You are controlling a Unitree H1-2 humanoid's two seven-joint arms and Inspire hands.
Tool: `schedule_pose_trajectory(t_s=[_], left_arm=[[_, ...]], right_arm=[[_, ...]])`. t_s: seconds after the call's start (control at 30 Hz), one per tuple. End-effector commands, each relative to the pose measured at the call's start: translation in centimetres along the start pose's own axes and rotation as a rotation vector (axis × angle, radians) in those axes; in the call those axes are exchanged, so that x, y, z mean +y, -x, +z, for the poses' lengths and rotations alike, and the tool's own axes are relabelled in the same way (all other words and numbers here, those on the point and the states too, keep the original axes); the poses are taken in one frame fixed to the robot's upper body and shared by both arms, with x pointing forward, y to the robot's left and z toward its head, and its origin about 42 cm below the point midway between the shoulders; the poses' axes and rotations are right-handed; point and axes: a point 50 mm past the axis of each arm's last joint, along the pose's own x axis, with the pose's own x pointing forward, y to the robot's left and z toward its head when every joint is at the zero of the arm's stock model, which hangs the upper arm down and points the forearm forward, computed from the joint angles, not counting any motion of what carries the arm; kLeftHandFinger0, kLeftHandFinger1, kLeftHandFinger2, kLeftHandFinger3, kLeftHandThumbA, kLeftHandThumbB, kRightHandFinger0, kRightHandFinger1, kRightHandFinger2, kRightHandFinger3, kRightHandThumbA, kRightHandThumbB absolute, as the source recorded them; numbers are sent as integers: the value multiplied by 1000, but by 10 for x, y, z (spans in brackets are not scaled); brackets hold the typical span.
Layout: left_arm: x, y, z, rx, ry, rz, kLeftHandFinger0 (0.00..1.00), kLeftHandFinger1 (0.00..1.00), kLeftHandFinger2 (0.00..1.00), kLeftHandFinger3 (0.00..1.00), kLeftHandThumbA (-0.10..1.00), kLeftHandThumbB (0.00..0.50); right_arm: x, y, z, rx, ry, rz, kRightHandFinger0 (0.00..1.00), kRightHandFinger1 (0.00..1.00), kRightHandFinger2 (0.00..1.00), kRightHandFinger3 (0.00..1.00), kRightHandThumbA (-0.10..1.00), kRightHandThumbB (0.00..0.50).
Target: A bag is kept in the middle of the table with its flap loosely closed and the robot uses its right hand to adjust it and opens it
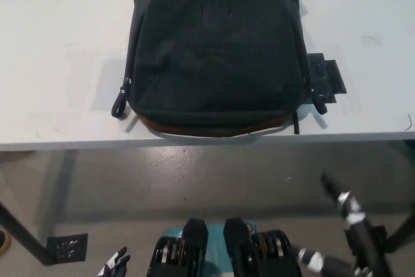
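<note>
Down below the table's near edge, the right hand [350, 209] hangs off to the right of the bag [214, 56], its fingers apart and holding nothing. The left hand [114, 263] rests lower, under the bag's left corner; only its tips show, so whether it is spread or closed cannot be told. Beyond both, the bag lies flat about the middle of the table [58, 63], its brown-trimmed bottom hanging slightly over the near edge and its long axis running away from the robot. The flap [214, 50] still covers the front, its free edge toward the robot. From the right hand the bag lies up, forward and to the left, and that hand is probably the nearer to the flap's edge. The table edge itself stands between hand and flap, so the reach must rise first. A black strap tab [327, 77] lies flat just right of the bag; a zip pull [120, 103] dangles at its left corner.
</note>
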Motion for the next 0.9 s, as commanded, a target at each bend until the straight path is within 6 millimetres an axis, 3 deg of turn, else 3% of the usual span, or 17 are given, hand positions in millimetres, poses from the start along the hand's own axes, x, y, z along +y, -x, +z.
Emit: schedule_pose_trajectory(t_s=[0.0, 0.03, 0.07, 0.17, 0.3, 0.37, 0.53, 0.73, 0.87], left_arm=[[6, 4, 11, -96, -58, -19, 1000, 1000, 1000, 1000, 1000, 142], [6, 5, 11, -93, -57, -18, 1000, 1000, 1000, 1000, 1000, 143], [6, 6, 11, -90, -60, -19, 1000, 1000, 1000, 1000, 1000, 143], [5, 6, 11, -91, -58, -20, 1000, 1000, 1000, 1000, 1000, 136], [6, 7, 8, -89, -63, -18, 1000, 1000, 1000, 1000, 1000, 144], [6, 8, 8, -89, -66, -18, 1000, 1000, 1000, 1000, 1000, 130], [6, 11, 5, -85, -71, -30, 1000, 1000, 1000, 1000, 1000, 140], [7, 11, 6, -89, -80, -31, 1000, 1000, 1000, 1000, 1000, 131], [6, 9, 6, -90, -70, -41, 1000, 1000, 1000, 1000, 1000, 136]], right_arm=[[-43, -66, 58, -199, 39, -31, 1000, 1000, 1000, 1000, 1000, 369], [-46, -73, 61, -207, 40, -33, 1000, 1000, 1000, 1000, 1000, 336], [-51, -87, 68, -221, 30, -31, 1000, 1000, 1000, 1000, 1000, 371], [-61, -129, 83, -234, -9, -27, 1000, 1000, 1000, 1000, 1000, 364], [-60, -174, 89, -211, -62, -19, 1000, 1000, 1000, 1000, 1000, 360], [-58, -198, 92, -200, -61, -10, 1000, 1000, 1000, 1000, 1000, 389], [-51, -243, 98, -161, -33, 35, 1000, 1000, 1000, 1000, 1000, 389], [-51, -284, 102, -117, -57, 76, 1000, 1000, 1000, 1000, 1000, 329], [-50, -304, 97, -94, -58, 96, 1000, 1000, 1000, 1000, 1000, 332]])
